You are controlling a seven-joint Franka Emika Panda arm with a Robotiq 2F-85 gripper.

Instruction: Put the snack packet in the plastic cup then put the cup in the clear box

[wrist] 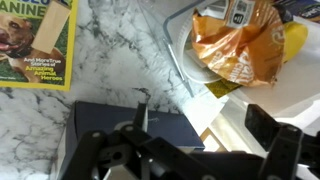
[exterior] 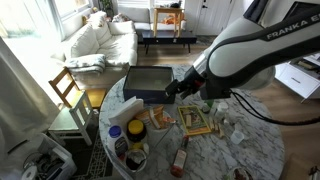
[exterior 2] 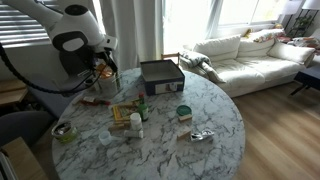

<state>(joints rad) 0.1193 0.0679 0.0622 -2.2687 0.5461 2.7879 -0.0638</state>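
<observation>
In the wrist view the crumpled orange snack packet (wrist: 240, 40) lies inside the wide whitish plastic cup (wrist: 196, 64) at the top right. My gripper (wrist: 205, 125) is open and empty, well above the table, with one finger over the clear box (wrist: 120, 125). The clear box shows in both exterior views (exterior: 148, 82) (exterior 2: 160, 74), beside my gripper (exterior: 176, 90) (exterior 2: 104, 68). The cup with the orange packet shows under the gripper in an exterior view (exterior 2: 106, 78).
A yellow magazine (wrist: 35, 40) lies on the marble round table (exterior 2: 200, 110) near the cup. A yellow-lidded jar (exterior: 135, 129), bottles, small packets and a green-lidded tub (exterior 2: 184, 112) are scattered over the table. A wooden chair (exterior: 68, 90) and a sofa (exterior 2: 250, 55) stand beyond.
</observation>
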